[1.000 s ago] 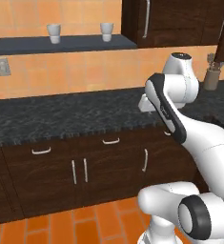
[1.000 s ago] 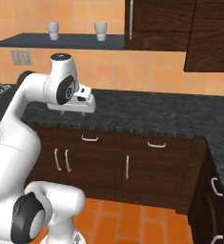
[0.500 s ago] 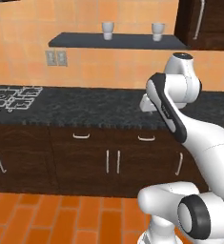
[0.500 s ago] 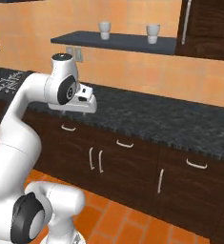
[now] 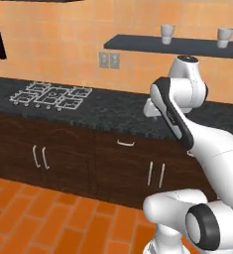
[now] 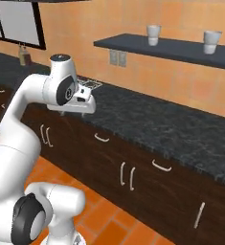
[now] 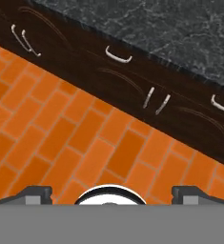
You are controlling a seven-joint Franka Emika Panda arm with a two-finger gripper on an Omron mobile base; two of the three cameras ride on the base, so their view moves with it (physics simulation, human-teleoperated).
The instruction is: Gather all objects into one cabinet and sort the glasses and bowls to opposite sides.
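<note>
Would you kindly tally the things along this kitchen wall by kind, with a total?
Small pale grey cups on the dark wall shelf: 2
Grey wire-grate stovetops in the black speckled counter: 1
Grey wall outlet plates: 2
Total: 5

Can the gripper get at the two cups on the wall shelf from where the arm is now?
Probably not yet. The gripper is open and empty, pointing down at the floor in front of the lower cabinets. The cups stand high on the shelf, across the counter. Nothing blocks them, but the arm is folded well below.
</note>
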